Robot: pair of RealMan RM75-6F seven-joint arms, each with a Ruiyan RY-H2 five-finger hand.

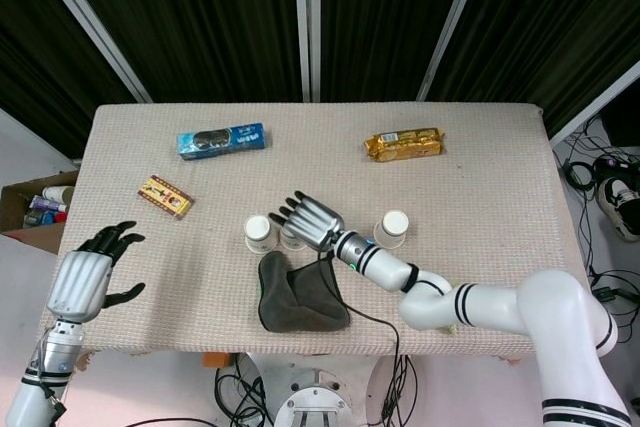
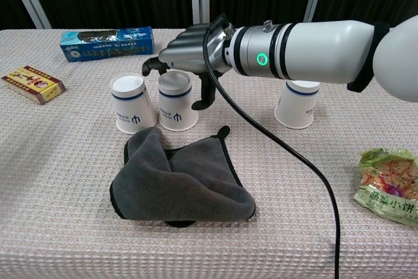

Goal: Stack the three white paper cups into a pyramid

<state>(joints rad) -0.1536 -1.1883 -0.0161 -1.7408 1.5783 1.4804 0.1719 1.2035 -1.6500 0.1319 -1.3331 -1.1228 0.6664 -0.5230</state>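
Surface: desk (image 1: 480, 157) under a beige woven cloth, dark curtains behind, pale floor at both sides.
Left edge: cardboard box (image 1: 30, 212) on the floor beside the desk; left hand (image 1: 88, 272) hangs off the near-left corner, fingers spread, holding nothing.
Far-left area: blue biscuit pack (image 1: 221, 140) near the far edge, small yellow-red box (image 1: 165, 197) nearer the left edge.
Left cup (image 2: 134, 104): upside down, axis vertical, mid-desk, touching or just beside the middle cup.
Middle cup (image 2: 177, 101): upside down, axis vertical; right hand (image 2: 188, 53) arches over it, fingers spread, fingertips apart from its wall; holding nothing.
Grey cloth (image 2: 179, 181): crumpled, just in front of the two cups, toward the near edge.
Right cup (image 2: 298, 103): upside down, axis vertical, well apart from the pair, behind the right forearm.
Far-right area: gold snack pack (image 1: 403, 143) near the far edge.
Near-right corner: green snack bag (image 2: 390, 185).
Open room: bare cloth between the cups and the far edge, and across the right half.
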